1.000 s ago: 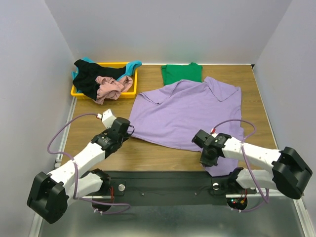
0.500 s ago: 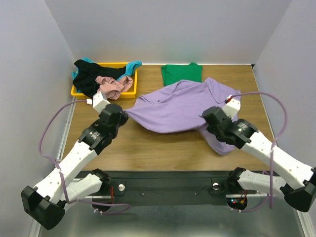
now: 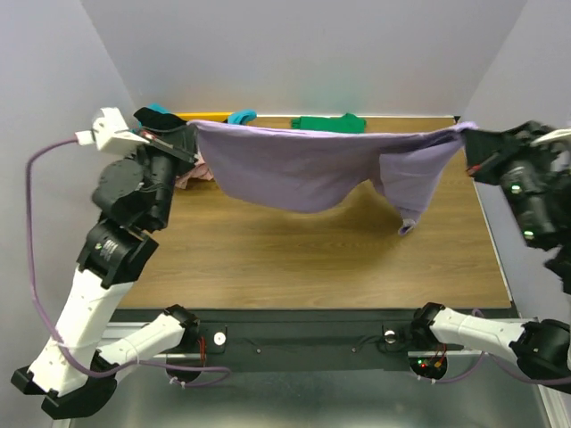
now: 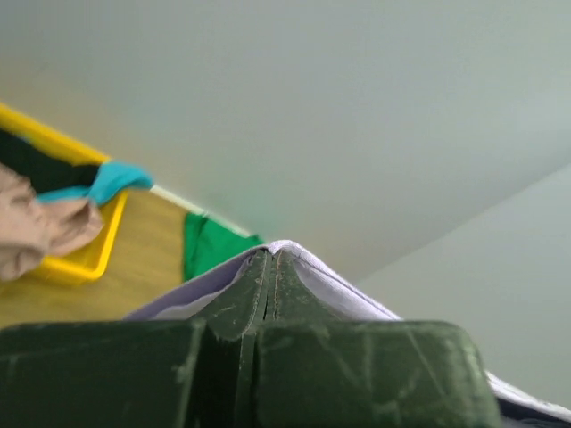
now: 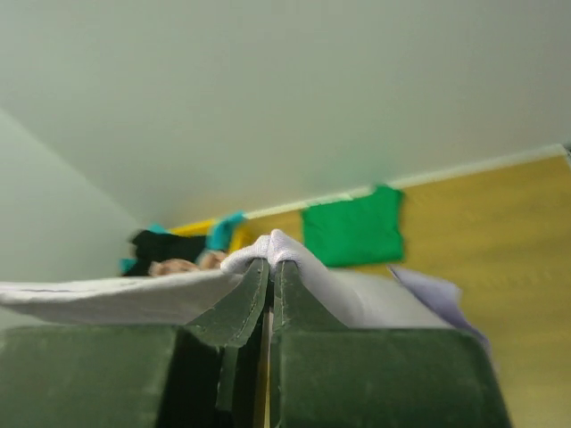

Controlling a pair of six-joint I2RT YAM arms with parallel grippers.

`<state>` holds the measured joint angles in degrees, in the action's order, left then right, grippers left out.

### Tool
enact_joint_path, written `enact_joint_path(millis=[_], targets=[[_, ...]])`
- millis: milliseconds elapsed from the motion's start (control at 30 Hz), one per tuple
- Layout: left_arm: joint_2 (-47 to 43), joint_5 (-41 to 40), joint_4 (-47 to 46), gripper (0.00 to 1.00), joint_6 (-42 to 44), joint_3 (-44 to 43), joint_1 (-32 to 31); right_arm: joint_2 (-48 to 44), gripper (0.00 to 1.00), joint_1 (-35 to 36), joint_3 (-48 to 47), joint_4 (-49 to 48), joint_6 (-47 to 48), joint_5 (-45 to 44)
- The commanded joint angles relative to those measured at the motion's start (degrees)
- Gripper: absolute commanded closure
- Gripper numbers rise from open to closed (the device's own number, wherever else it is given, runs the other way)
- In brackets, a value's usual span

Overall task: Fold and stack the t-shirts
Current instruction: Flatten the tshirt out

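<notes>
The lavender purple t-shirt (image 3: 303,165) hangs stretched in the air between my two grippers, high above the table. My left gripper (image 3: 189,130) is shut on its left corner; the pinched cloth (image 4: 299,260) shows over the fingertips in the left wrist view. My right gripper (image 3: 470,134) is shut on its right corner (image 5: 277,245). A sleeve (image 3: 412,192) dangles at the right. The green t-shirt (image 3: 332,123) lies folded at the back of the table. The black (image 5: 161,245), dusty pink (image 4: 40,227) and teal (image 4: 107,181) shirts lie in the yellow tray (image 4: 85,263).
The yellow tray (image 3: 207,116) sits at the back left, mostly hidden behind the left arm and the raised shirt. White walls close in the left, back and right. The wooden table top (image 3: 303,259) lies under the hanging shirt.
Both grippers have risen high and moved apart, lifting the purple shirt off the table and pulling it taut. A second ago it lay spread on the table.
</notes>
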<state>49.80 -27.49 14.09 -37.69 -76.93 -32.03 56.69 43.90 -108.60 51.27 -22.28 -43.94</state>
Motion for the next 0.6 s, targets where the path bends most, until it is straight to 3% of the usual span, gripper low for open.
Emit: enact_joint_path(millis=[0, 233, 333, 433, 567], targets=[[-0.2, 6.2, -4.0, 1.0, 7.5, -12.6, 0.1, 3.4, 1.0, -0.1, -14.4, -6.3, 13.9, 14.4], [2.1, 11.3, 0.4, 1.0, 11.2, -28.0, 0.1, 6.8, 1.0, 0.0, -25.0, -6.0, 18.1, 32.3], [2.4, 8.9, 1.2, 1.0, 11.8, -28.3, 0.1, 7.9, 1.0, -0.1, -24.9, -6.0, 18.9, 35.0], [3.5, 5.3, 0.9, 1.0, 11.9, -26.3, 0.1, 10.7, 1.0, -0.1, -23.8, -6.7, 20.5, 25.6], [7.1, -4.2, 0.0, 1.0, 12.1, -22.9, 0.1, 16.8, 1.0, -0.1, -21.3, -12.4, 26.0, -2.1]])
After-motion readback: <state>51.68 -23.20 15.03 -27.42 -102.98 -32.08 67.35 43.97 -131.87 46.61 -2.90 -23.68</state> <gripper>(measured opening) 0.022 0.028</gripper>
